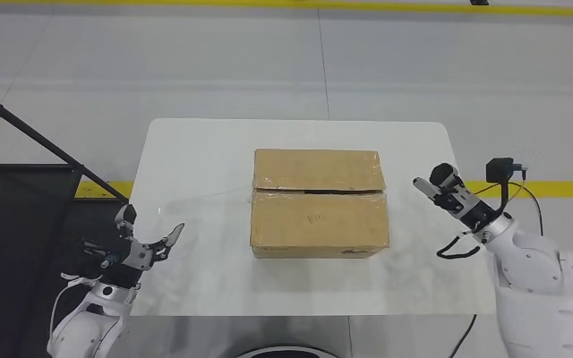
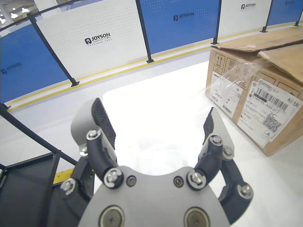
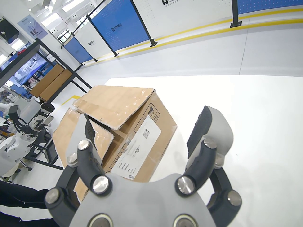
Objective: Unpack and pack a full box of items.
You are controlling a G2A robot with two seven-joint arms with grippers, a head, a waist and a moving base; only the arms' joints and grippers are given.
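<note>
A brown cardboard box [image 1: 319, 203] stands in the middle of the white table [image 1: 197, 152], its two top flaps folded down with a narrow seam between them. White labels cover its end walls [image 2: 267, 112] [image 3: 139, 145], and the flaps lift slightly at one end. My left gripper [image 1: 150, 228] hovers near the table's front left corner, open, with nothing between its fingers [image 2: 104, 119]. Beside the table's right edge my right gripper [image 1: 439, 188] is open too, apart from the box, its pads [image 3: 198, 128] bare.
A black frame [image 1: 54, 152] stands off the table's left side. Yellow floor lines run past both ends of the table. Blue and white fence panels [image 2: 99, 36] line the room behind. Bare tabletop surrounds the box.
</note>
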